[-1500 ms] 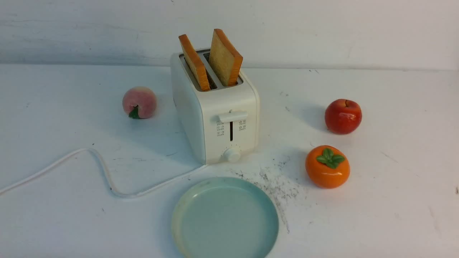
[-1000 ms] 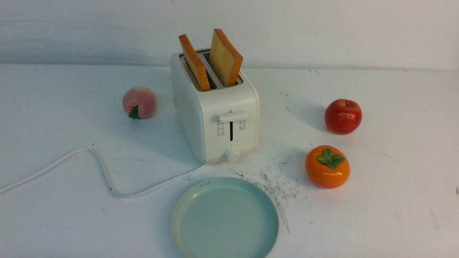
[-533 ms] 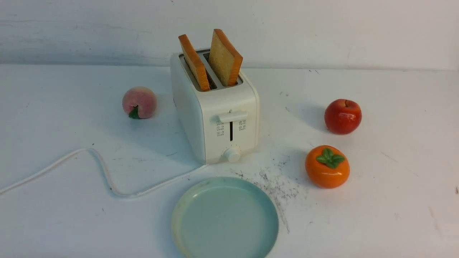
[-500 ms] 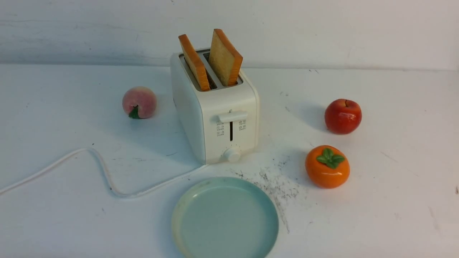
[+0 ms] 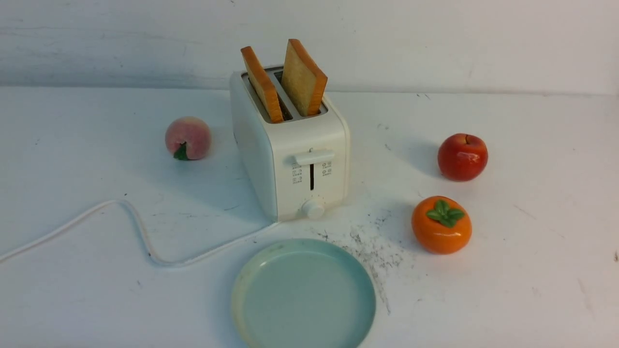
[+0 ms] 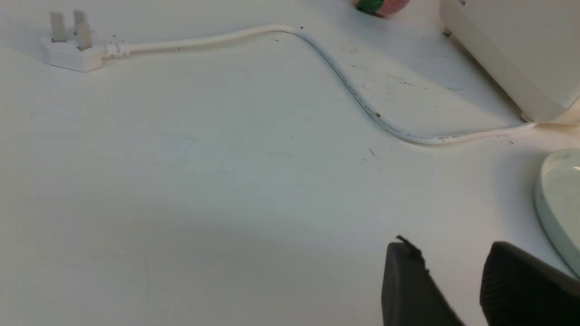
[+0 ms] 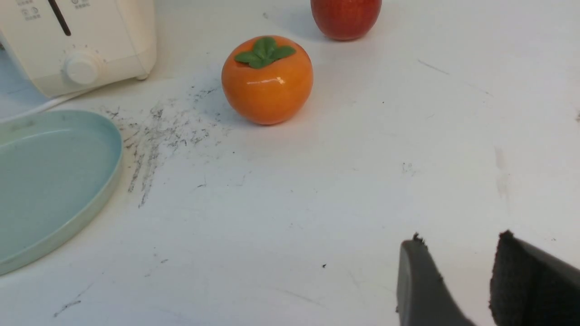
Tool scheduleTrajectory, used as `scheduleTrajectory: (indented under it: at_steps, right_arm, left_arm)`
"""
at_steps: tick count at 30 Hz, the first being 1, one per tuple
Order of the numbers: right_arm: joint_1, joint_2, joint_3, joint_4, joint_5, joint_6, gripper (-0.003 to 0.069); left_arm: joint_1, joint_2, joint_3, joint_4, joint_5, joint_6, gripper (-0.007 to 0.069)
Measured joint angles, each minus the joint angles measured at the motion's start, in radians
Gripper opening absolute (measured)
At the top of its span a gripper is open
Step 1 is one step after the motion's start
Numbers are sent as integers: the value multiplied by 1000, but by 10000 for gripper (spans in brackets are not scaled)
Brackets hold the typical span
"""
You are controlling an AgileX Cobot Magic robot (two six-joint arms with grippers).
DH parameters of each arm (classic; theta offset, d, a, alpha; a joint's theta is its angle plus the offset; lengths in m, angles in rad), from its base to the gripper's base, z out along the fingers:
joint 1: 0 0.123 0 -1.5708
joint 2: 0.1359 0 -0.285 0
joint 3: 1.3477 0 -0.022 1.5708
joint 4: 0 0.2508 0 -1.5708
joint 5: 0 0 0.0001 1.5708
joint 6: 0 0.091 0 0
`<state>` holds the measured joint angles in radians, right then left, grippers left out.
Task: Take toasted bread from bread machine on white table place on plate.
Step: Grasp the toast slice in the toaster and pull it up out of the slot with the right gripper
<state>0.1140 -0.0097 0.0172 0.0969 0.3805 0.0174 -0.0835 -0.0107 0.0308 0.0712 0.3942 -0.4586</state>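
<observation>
White wall backs the white table in the front view, and neither arm shows there. The bread machine stands mid-table with its lever and knob facing the camera. The toasted bread is in its slots, one slice in the left slot and one in the right slot, both standing well proud of the top and leaning a little. The plate lies bare just in front of the toaster, apart from it, with a patch of dark marks beside its right edge. A peach sits to the left of the toaster, while an apple and a persimmon sit to the right. The cord snakes off to the left. In the left wrist view the left gripper hangs low over bare table, its jaws apart with nothing between them; the cord runs to a plug lying prongs up. In the right wrist view the right gripper is likewise parted and empty, well away from the persimmon and the plate's rim. The task looks unstarted, so the step in hand is the first reach. I judge that the next move calls for an arm to rise above the slots, turn its jaws to straddle a slice across its faces, close gently and lift straight up, so that the toaster is not dragged along.
</observation>
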Motion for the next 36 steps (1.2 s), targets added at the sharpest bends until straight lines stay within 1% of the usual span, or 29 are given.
scheduleTrajectory:
  at_steps: [8, 10, 12, 13, 14, 15, 16, 17, 18, 20, 21, 22, 23, 24, 25, 27, 31, 36]
  right_arm:
    - [0, 0, 0, 0, 0, 0, 240]
    - [0, 0, 0, 0, 0, 0, 240]
    - [0, 0, 0, 0, 0, 0, 240]
    - [0, 0, 0, -1, 0, 0, 240]
    - [0, 0, 0, -4, -3, 0, 240]
    - [0, 0, 0, -4, -3, 0, 240]
    - [0, 0, 0, -7, -14, 4, 240]
    - [0, 0, 1, 8, -26, 25, 240]
    - [0, 0, 3, 39, -35, 54, 240]
    - [0, 0, 6, 179, -55, 157, 240]
    - [0, 0, 6, 212, -60, 180, 240]
    - [0, 0, 7, 321, -71, 242, 240]
    - [0, 0, 7, 403, -82, 293, 240]
    - [0, 0, 7, 456, -92, 327, 240]
    - [0, 0, 7, 465, -95, 331, 240]
    - [0, 0, 7, 539, -128, 360, 240]
    - [0, 0, 7, 576, -164, 367, 240]
    - [0, 0, 7, 659, -303, 368, 239]
  left_arm:
    - [0, 0, 0, -6, -1, -4, 238]
    - [0, 0, 0, -64, -16, -44, 238]
    - [0, 0, 0, -203, -45, -139, 238]
    - [0, 0, 0, -325, -66, -220, 238]
    - [0, 0, 0, -411, -77, -290, 238]
    - [0, 0, 0, -453, -80, -303, 238]
    - [0, 0, 0, -593, -95, -388, 238]
    - [0, 0, 0, -693, -102, -449, 238]
    - [0, 0, 0, -748, -106, -472, 238]
    - [0, 0, 0, -835, -118, -496, 238]
    - [0, 0, 0, -840, -120, -499, 238]
    - [0, 0, 0, -862, -126, -504, 238]
    - [0, 0, 0, -866, -128, -506, 238]
    - [0, 0, 0, -866, -128, -506, 238]
    - [0, 0, 0, -866, -128, -506, 238]
    - [0, 0, 0, -861, -128, -508, 238]
    - [0, 0, 0, -861, -128, -509, 238]
    - [0, 0, 0, -861, -139, -510, 238]
